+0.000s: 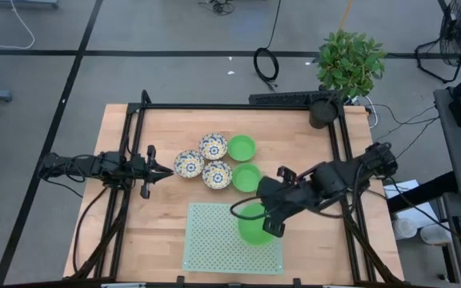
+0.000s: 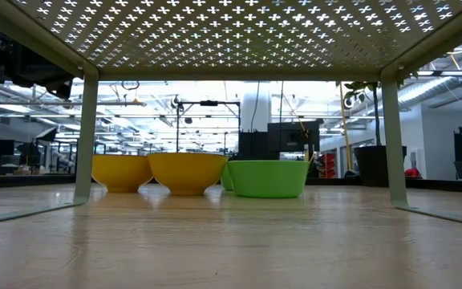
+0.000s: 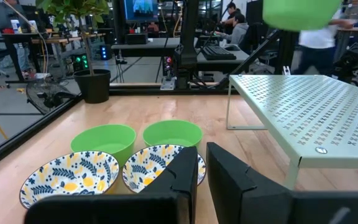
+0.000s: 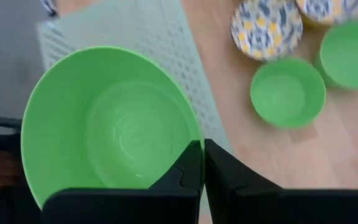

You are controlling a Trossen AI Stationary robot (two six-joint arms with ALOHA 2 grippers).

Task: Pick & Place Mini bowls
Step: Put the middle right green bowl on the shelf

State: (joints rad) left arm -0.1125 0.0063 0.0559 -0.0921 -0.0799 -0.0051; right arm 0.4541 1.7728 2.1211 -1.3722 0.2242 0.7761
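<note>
Five mini bowls sit bunched at the table's middle: three floral ones (image 1: 189, 164), (image 1: 213, 146), (image 1: 217, 174) and two green ones (image 1: 241, 147), (image 1: 246, 177), each on its base. A third green bowl (image 1: 250, 228) is in my right gripper (image 1: 264, 220), above the pale-green perforated rack (image 1: 214, 240) near its right edge. In the left wrist view that bowl (image 3: 300, 14) hangs well above the rack top (image 3: 316, 112). My left gripper (image 1: 166, 170) is shut and waits left of the floral bowls, touching nothing. My right gripper (image 4: 202, 146) pinches the green bowl's rim (image 4: 191, 134) on the side nearest the wrist, with one finger (image 4: 185, 168) inside the bowl and the other (image 4: 222, 171) outside. The bowl (image 4: 110, 124) is lifted clear of the rack, mouth up and tipped a little.
The rack stands on thin legs (image 2: 87, 136), (image 2: 393, 136), with open room under it. A potted plant (image 1: 346, 60) sits at the table's far right corner. Black frame rails (image 1: 130, 160), (image 1: 344, 152) run along the left and right sides. People (image 3: 238, 28) sit beyond the table.
</note>
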